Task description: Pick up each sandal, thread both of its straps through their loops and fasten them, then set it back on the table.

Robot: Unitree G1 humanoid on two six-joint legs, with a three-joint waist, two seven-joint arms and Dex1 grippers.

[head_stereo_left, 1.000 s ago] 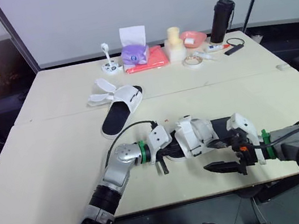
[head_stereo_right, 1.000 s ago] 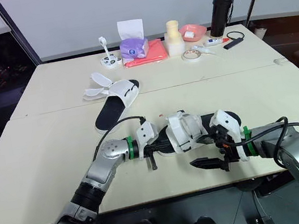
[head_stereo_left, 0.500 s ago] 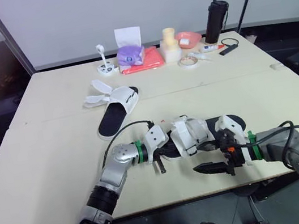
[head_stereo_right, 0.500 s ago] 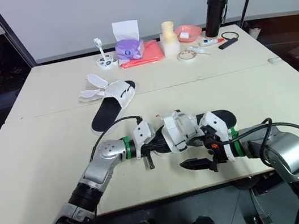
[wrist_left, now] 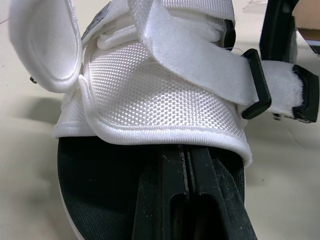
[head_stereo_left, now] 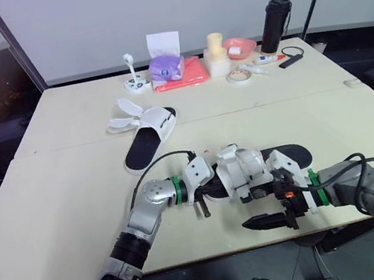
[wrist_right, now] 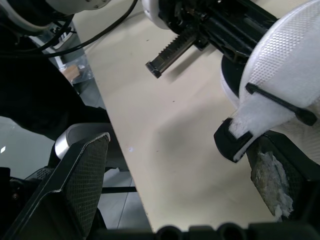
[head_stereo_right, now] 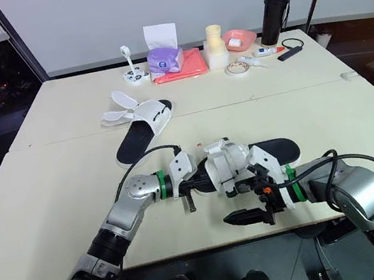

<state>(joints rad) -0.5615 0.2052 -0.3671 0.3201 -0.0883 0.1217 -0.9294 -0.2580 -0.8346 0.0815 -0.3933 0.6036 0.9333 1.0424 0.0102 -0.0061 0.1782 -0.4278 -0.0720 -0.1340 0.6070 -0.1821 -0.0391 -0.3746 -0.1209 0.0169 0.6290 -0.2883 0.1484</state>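
Jaws of left gripper [wrist_left: 187,165] pressed together on the sandal's [head_stereo_left: 249,165] black insole under its white upper, right gripper [wrist_right: 180,145] spread wide, strap end [wrist_right: 244,125] just beside one finger, second sandal [head_stereo_left: 147,136] well beyond both.

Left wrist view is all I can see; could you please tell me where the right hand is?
Observer: The right hand is open beside the near sandal. A loose strap end sits between its fingers, close to one of them.
Operator: Thank you. Is the other sandal fastened?
Observer: No. The far sandal lies flat on the table with its straps spread open.
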